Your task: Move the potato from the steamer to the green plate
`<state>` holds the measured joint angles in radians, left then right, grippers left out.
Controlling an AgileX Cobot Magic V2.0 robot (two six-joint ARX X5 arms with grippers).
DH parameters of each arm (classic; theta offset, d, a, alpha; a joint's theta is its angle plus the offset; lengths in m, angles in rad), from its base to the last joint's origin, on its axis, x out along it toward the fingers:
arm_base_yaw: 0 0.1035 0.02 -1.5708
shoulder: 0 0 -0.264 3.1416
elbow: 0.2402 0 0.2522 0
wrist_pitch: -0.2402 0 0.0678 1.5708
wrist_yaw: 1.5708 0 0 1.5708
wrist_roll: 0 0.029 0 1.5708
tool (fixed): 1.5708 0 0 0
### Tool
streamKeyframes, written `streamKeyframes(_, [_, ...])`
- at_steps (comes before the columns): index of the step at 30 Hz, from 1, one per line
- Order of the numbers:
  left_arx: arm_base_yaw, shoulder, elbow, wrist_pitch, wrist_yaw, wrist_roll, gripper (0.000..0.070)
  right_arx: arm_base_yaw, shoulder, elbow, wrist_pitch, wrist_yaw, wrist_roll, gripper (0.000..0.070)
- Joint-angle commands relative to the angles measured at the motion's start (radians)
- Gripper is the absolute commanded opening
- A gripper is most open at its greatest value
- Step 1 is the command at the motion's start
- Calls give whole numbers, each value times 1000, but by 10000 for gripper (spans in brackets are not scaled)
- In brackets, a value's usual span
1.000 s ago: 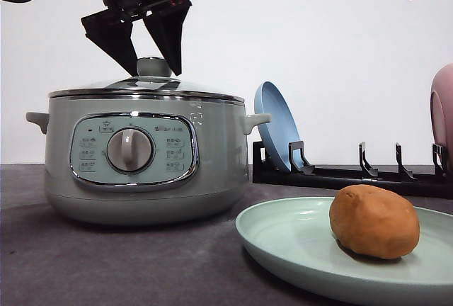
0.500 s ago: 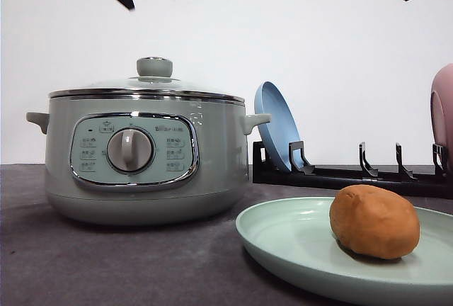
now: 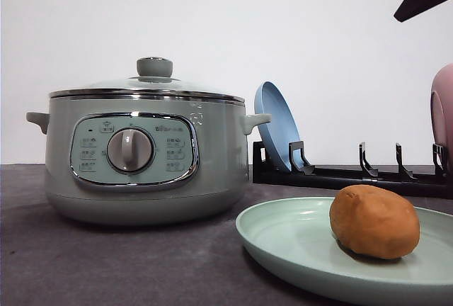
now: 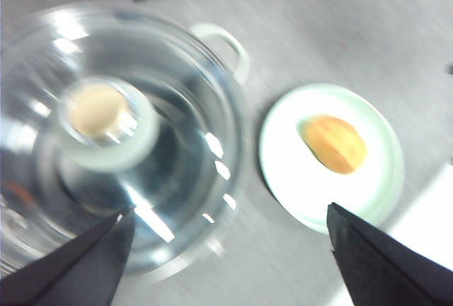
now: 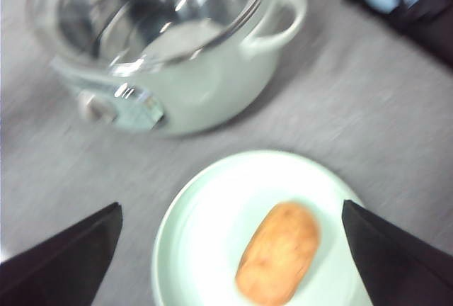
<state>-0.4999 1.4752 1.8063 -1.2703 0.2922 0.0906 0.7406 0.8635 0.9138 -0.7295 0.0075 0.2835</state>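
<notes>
I see the potato (image 3: pixel 374 222) lying on the green plate (image 3: pixel 283 235), near right of the lidded steamer (image 3: pixel 145 154) on the counter (image 3: pixel 106 263). Both pincers, left (image 4: pixel 226 263) and right (image 5: pixel 233 263), hang apart, empty. I judge the transfer finished.

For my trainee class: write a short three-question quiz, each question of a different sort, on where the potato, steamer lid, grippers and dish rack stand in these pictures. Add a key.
1. True or false: the potato lies on the green plate.
2. Multiple choice: the steamer lid is A) on the pot, B) on the table, C) held by a gripper.
3. Fill in: the plate leaning upright in the black dish rack is ____ in colour.

Key:
1. True.
2. A. The left gripper and the right gripper both hang open above the scene, holding nothing.
3. Blue: the blue plate.
</notes>
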Motion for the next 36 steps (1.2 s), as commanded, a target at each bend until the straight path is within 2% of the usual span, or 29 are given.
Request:
streamKeyframes(1, [-7, 3, 29, -10, 9, -1, 550, 10, 4, 12, -8, -13, -11, 628])
streamKeyframes(11, [-12, 0, 29, -45, 9, -1, 549, 10, 4, 12, -51, -37, -11, 616])
streamKeyframes(13, [-12, 0, 29, -45, 9, -1, 533, 10, 4, 12, -55, -37, -11, 537])
streamKeyframes(14, [-12, 0, 29, -45, 9, -1, 501, 10, 4, 12, -57, -37, -11, 468])
streamKeyframes(15, [-12, 0, 29, -45, 9, -1, 415, 10, 4, 12, -57, -37, -11, 365])
streamKeyframes(17, [-12, 0, 29, -44, 9, -1, 185, 10, 4, 12, -57, -36, -11, 137])
streamKeyframes(18, [-12, 0, 29, -44, 9, 0, 62, 10, 4, 12, -57, -34, -12, 49])
streamKeyframes(19, [-12, 0, 29, -43, 9, 0, 11, 10, 4, 12, -57, -34, -12, 7])
streamKeyframes(36, [-12, 0, 29, -39, 9, -1, 10, 10, 4, 12, -56, -26, -11, 0])
